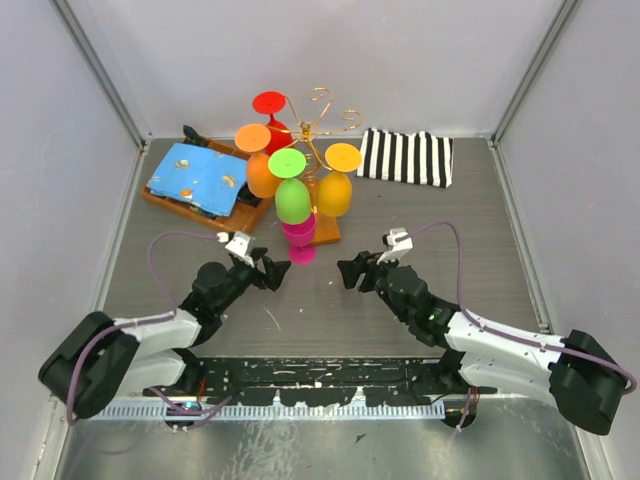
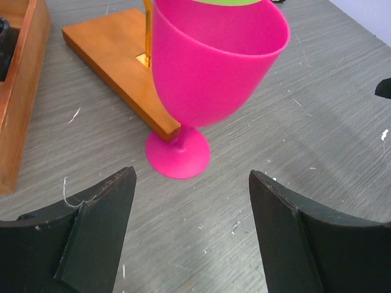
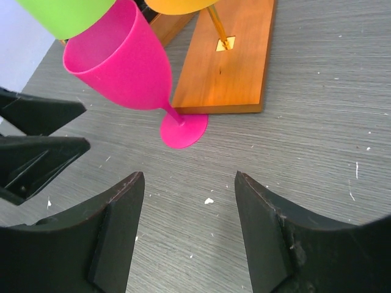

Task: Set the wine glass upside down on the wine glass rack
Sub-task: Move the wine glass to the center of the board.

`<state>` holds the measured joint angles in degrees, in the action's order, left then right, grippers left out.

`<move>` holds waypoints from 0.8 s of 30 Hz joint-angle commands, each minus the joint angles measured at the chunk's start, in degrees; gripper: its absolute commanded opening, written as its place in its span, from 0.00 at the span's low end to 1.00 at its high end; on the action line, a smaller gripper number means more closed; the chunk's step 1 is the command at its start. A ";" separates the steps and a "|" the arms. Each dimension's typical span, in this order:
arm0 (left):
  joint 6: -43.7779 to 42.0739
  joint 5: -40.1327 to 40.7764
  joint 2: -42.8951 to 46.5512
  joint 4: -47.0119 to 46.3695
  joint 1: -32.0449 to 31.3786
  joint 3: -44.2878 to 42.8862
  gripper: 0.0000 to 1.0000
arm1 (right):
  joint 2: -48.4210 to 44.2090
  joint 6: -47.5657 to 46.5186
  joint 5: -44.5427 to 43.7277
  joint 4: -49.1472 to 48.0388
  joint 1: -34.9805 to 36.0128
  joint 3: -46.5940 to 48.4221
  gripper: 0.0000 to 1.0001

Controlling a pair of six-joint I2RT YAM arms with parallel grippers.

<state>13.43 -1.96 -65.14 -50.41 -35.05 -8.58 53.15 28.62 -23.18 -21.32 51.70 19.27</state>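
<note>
A pink wine glass (image 1: 300,238) stands upright on the table, its foot against the near corner of the wine glass rack's orange-brown base (image 1: 328,232). The rack's gold wire scrolls (image 1: 322,108) hold several coloured glasses upside down; a green one (image 1: 292,198) hangs just above the pink one. My left gripper (image 1: 275,272) is open and empty, just left of and nearer than the pink glass (image 2: 208,67). My right gripper (image 1: 348,272) is open and empty, just right of it (image 3: 128,67). Each wrist view shows the glass beyond its open gripper (image 2: 192,183) (image 3: 189,178).
A wooden tray with blue cloth (image 1: 195,180) lies left of the rack; its side shows in the left wrist view (image 2: 24,91). A black-and-white striped cloth (image 1: 405,157) lies at the back right. Grey walls enclose the table.
</note>
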 commanded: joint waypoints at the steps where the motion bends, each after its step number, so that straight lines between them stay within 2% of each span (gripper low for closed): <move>1: -2.37 -1.83 -8.68 -15.26 -0.20 -2.45 0.81 | 1.52 -3.54 2.04 -12.65 0.24 -0.82 0.66; 5: -2.37 -5.74 -15.21 -19.72 -0.28 -5.11 0.79 | 6.75 -4.20 2.12 -14.88 0.03 0.44 0.66; 9: -2.80 -5.64 -17.61 -20.52 -0.28 -5.82 0.75 | 11.39 2.69 -0.31 -9.70 -1.41 4.78 0.59; 12: -3.60 -5.37 -17.43 -19.80 -0.28 -5.36 0.74 | 14.30 8.10 1.76 -11.95 -4.34 4.26 0.52; 17: -5.05 -8.66 -18.72 -17.83 -0.28 -7.00 0.73 | 21.34 21.00 9.91 -12.95 -11.54 6.55 0.32; 21: -5.88 -8.49 -20.10 -17.99 -0.22 -7.75 0.74 | 26.87 24.90 11.18 -15.51 -12.77 9.43 0.15; 24: -6.18 -8.55 -20.64 -18.10 -0.28 -8.15 0.75 | 31.22 25.46 14.05 -20.78 -13.73 10.60 0.08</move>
<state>9.32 -10.02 -84.99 -66.04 -35.16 -15.22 80.86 49.17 -13.67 -32.95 38.74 26.39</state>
